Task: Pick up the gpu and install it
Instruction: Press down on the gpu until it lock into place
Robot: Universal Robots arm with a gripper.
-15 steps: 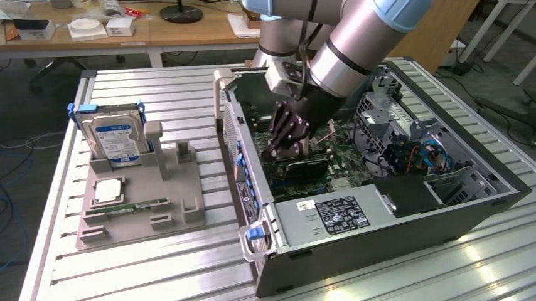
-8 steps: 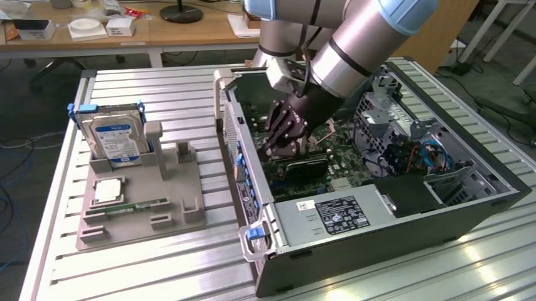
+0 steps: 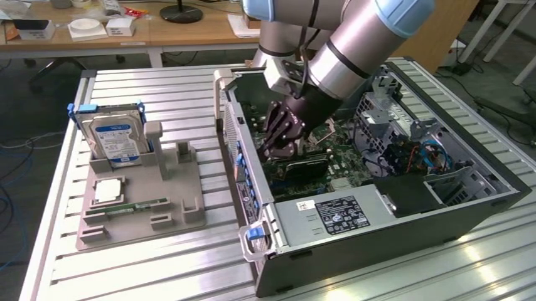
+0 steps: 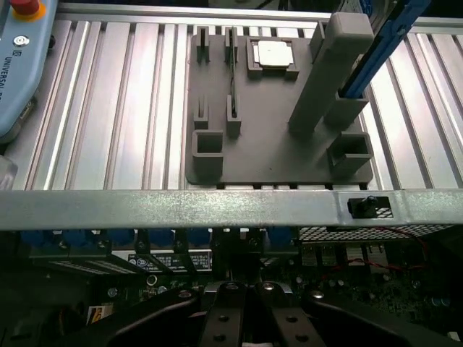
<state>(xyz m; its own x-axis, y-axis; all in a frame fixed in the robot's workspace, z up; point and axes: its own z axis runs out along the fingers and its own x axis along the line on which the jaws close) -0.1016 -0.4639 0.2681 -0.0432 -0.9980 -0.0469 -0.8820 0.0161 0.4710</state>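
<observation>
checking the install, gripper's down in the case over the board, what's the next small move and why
Probably a short, gentle press straight down. The gripper is shut and sits low inside the open case, with the dark gpu right under its fingertips on the motherboard. Whether the card is fully seated I cannot tell, so pressing before letting go seems safest.

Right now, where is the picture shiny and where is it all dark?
In the exterior view, light glares off the table slats by the computer case, while the case's inside sits in shadow under the arm. In the wrist view, bright streaks run along the slats beside the grey holder, and the part by the gripper is very dark.
</observation>
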